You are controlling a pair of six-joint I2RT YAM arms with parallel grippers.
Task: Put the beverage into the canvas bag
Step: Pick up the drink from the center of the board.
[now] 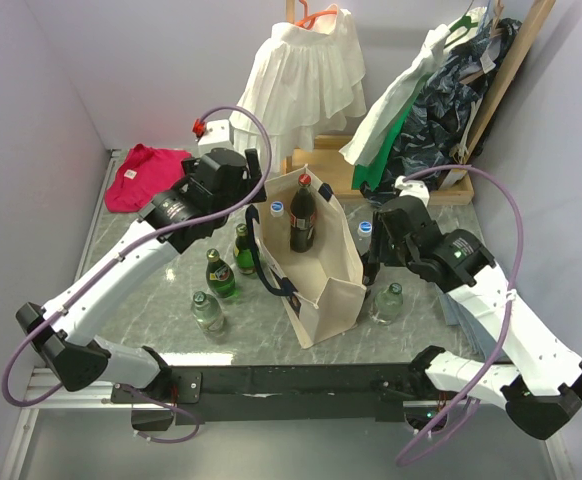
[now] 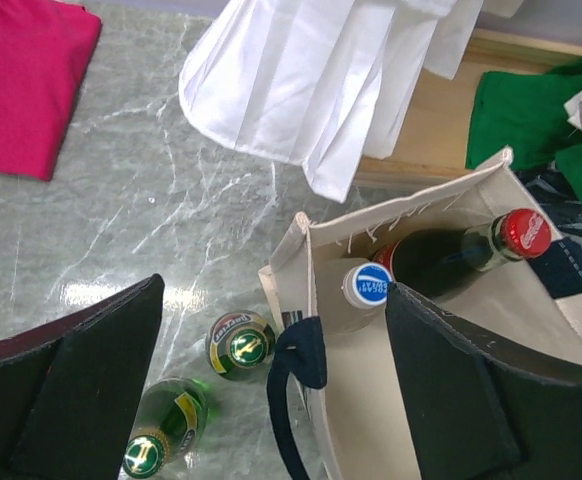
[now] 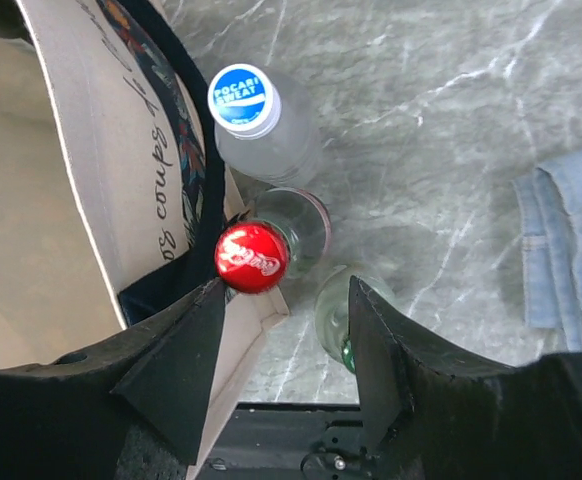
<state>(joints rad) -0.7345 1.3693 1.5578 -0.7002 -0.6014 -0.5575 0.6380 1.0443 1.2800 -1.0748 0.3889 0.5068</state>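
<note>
Already the cola bottle [image 1: 302, 218] stands cap-up in the canvas bag [image 1: 326, 300], left hand [image 2: 271, 290] spread.

A robotics lab set-up: plain grey walls [image 1: 31, 110], a marbled tabletop [image 2: 121, 170], white garments [image 1: 306, 75] on a wooden rack [image 1: 518, 60]

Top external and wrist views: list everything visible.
canvas bag: one, cream, navy handles, centre
cola bottle: one, dark, red cap, inside bag
blue-capped bottles: two, clear, one inside bag, one right of it
red-capped bottle: one, against bag's right outer wall
glass bottles: four, green or clear, three left, one right
white garments: two, hanging behind
green garment: one, back right
pink cloth: one, back left
denim: one, blue, right
left gripper: black, open, over bag's left wall
right gripper: black, straddling red-capped bottle, not gripping
</note>
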